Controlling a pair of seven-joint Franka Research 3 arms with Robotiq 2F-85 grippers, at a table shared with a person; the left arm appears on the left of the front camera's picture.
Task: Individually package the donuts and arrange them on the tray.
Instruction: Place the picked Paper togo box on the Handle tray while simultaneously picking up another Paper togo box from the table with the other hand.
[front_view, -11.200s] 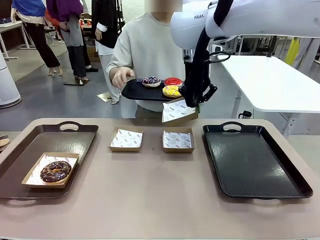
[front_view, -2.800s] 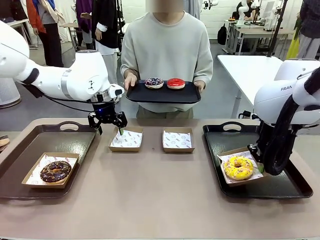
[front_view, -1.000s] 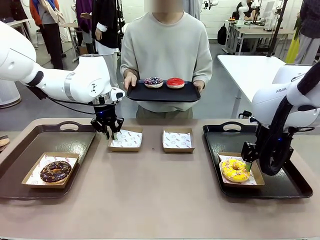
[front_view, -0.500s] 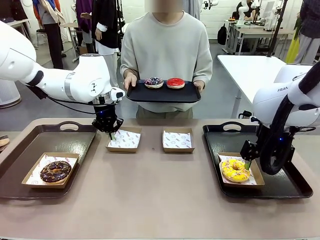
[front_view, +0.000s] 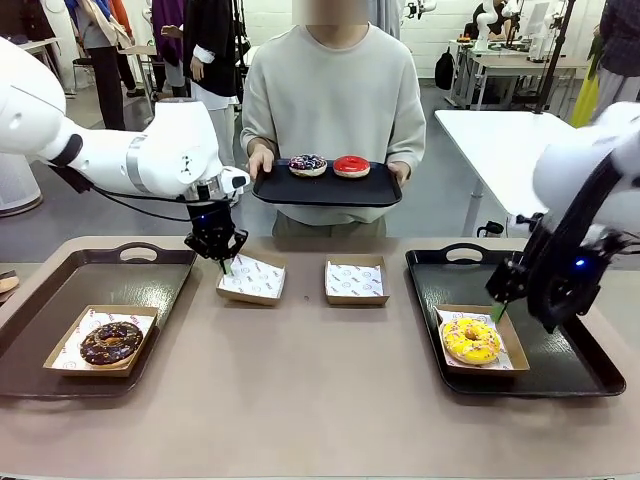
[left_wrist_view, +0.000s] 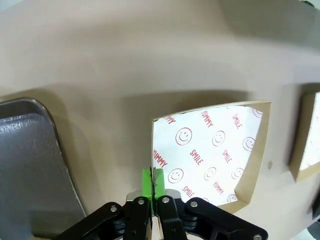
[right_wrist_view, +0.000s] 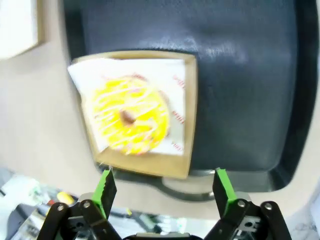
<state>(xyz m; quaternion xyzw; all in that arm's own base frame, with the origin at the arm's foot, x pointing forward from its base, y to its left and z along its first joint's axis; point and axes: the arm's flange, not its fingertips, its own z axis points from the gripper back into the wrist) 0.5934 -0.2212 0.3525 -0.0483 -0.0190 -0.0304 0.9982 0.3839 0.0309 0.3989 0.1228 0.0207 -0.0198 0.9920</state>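
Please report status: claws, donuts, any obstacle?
Left claw shut on paper-lined box edge. Right claw open near boxed yellow donut. No obstacle seen.

four donuts (front_view: 471, 340), four boxes (front_view: 355, 282), three trays (front_view: 565, 365)
two donuts in boxes, two on the person's tray (front_view: 325, 192); two trays on the table (front_view: 320, 400)

tan tabletop (front_view: 300, 400), matte, in the foreground. beyond it: smooth grey floor (front_view: 90, 190); white table (front_view: 520, 150) on white legs, right; farther white tables (front_view: 500, 62) behind it, cluttered; white back wall (front_view: 262, 20); white rounded object (front_view: 15, 180) on the floor, left edge; people standing (front_view: 200, 60), back left. even indoor light.
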